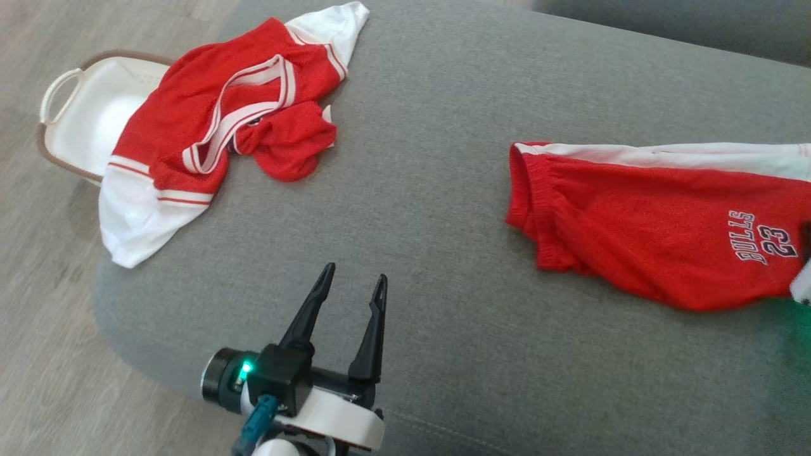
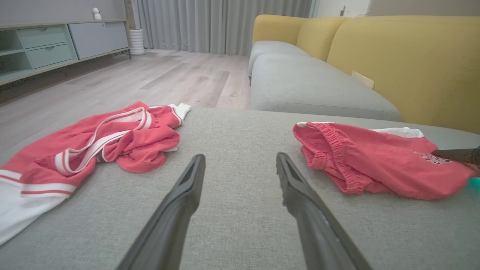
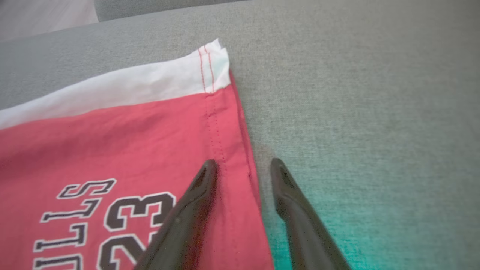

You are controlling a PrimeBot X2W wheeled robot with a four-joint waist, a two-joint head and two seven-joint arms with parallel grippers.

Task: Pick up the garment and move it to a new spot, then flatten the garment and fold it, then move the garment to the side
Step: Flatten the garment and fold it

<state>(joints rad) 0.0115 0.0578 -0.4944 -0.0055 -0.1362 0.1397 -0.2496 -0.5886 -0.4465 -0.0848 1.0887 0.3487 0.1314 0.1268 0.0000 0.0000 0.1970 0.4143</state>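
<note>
Grey woven cushion carries everything we work on, with pale wood floor beside it.

Our right gripper sits at the cushion's right end with its two fingers parted. One finger lies over red cloth and the other over bare cushion, so they straddle the stitched hem without closing on it. We cannot tell whether the tips press into the fabric. Our left gripper hovers over the cushion's near edge, its fingers spread wide with nothing between them and bare cushion beneath.

The shorts lie mostly flat on the right part of the cushion. They are red, with a white band along the far side, a gathered elastic waistband pointing toward the cushion's middle, and "BULLS 23" printed in dark, white-edged letters near the hem. Some wrinkles show by the waistband.

A red-and-white jersey lies crumpled on the cushion's left end, its striped trim twisted and a white panel hanging over the cushion's edge. Just off that end, a white basket with a brown rim stands on the floor.

Beyond the cushion stand a yellow-backed sofa and a low cabinet.

We count two garments, one basket, and two grippers.
</note>
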